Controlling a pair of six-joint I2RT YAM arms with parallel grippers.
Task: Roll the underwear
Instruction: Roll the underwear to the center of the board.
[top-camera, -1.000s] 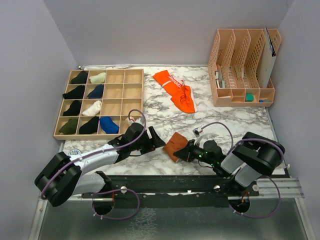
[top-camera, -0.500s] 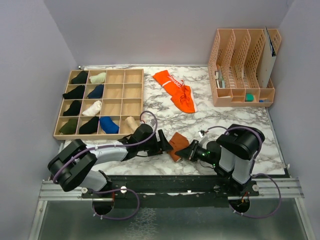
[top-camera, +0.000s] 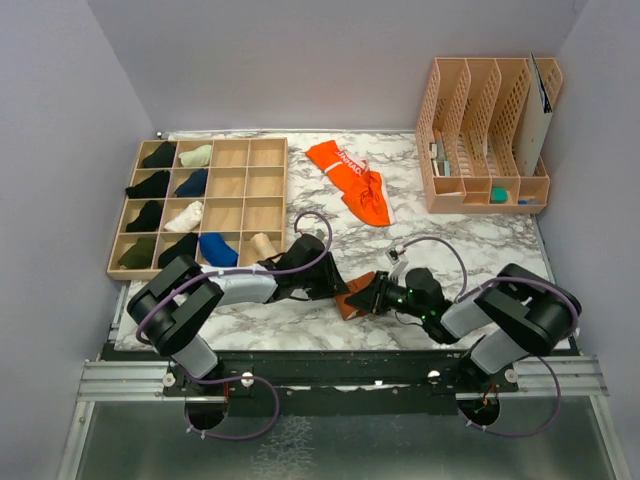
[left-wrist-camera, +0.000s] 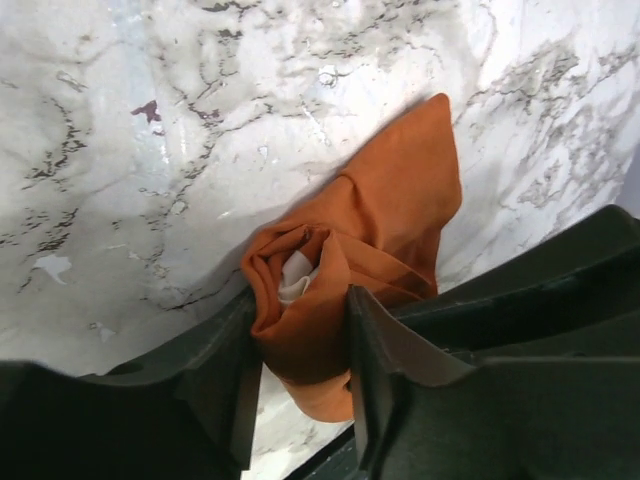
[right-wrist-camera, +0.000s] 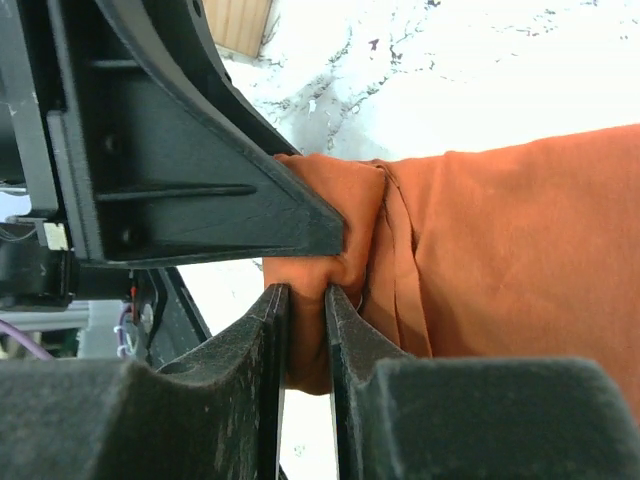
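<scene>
Two pairs of briefs are on the marble table, and neither is fully rolled. The brown briefs lie at the table's 6 o'clock, near the front edge, caught between both arms. The left claw reaches in from 9 o'clock and the right claw from 3 o'clock, so the two meet over the cloth.

From the left wrist, the brown briefs show one end wound into a tight coil with a scrap of pale lining at its centre. The left claw is closed round that coil, a finger pressed against each side. A flat flap of cloth trails away loose toward 1 o'clock, not wound in.

From the right wrist, the right claw is nearly closed, its narrow gap apparently pinching a fold at the bunched end of the brown briefs. The left claw's finger sits just beside it at 11 o'clock.

The orange briefs lie crumpled and unrolled at 12 o'clock from the brown pair, well apart from both claws.

By my reckoning, less than half the job is done. The brown roll needs its loose flap taken in, and the orange pair has not been started.
</scene>
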